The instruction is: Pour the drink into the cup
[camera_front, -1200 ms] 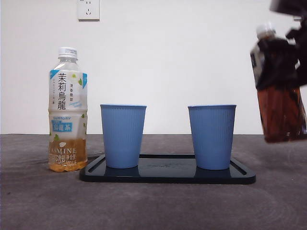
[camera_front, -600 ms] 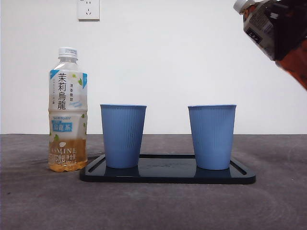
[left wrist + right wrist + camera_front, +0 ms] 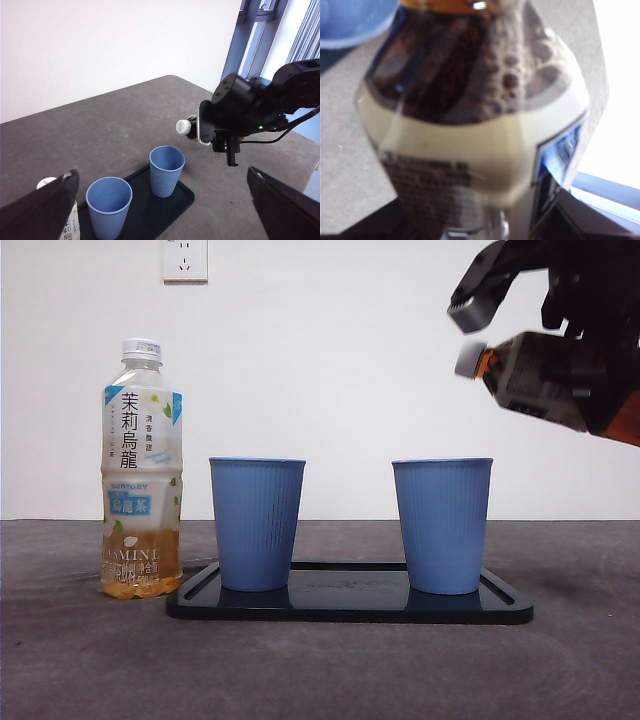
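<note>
the right gripper [image 3: 590, 350] clamps a dark tea bottle [image 3: 530, 375] tipped sideways, capped mouth above the right blue cup [image 3: 441, 525], while the left gripper [image 3: 160, 210] hangs wide open.

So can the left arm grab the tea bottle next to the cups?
Probably yes. The left gripper is open, and is held high and well back from the tea bottle, which stands alone beside the tray with nothing over its cap. The right gripper is away, holding the dark bottle.
</note>
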You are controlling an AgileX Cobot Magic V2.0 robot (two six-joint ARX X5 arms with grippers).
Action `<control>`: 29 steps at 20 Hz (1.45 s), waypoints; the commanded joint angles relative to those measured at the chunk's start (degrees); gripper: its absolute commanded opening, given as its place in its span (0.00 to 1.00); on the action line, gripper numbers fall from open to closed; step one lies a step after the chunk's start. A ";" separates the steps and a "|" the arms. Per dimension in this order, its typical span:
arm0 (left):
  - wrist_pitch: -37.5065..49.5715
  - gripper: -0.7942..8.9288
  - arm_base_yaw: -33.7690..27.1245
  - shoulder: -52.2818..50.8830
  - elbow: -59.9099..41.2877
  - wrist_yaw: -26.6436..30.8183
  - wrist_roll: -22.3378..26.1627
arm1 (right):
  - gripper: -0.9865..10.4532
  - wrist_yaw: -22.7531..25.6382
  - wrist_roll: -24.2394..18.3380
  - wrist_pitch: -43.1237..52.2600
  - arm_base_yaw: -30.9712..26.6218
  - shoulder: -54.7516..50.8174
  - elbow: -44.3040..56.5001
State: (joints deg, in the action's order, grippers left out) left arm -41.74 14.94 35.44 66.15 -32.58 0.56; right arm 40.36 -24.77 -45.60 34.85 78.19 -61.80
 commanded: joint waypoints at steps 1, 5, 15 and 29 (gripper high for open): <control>0.63 0.66 0.31 0.04 1.09 -0.15 0.46 | 0.26 3.74 -2.89 1.40 1.29 1.62 -2.08; 0.63 0.66 0.31 0.02 1.09 -0.15 0.46 | 0.26 5.70 -5.97 1.38 2.58 3.30 -2.08; 0.61 0.66 0.85 0.00 1.07 -0.17 0.48 | 0.26 14.14 -8.70 1.44 3.28 6.80 -2.08; 0.66 0.66 0.94 0.00 1.09 -0.15 0.48 | 0.26 14.14 -7.80 1.44 3.28 6.78 -2.08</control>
State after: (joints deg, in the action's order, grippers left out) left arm -41.74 15.66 35.27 66.15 -32.58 0.56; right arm 52.31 -32.93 -44.95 37.56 84.55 -61.80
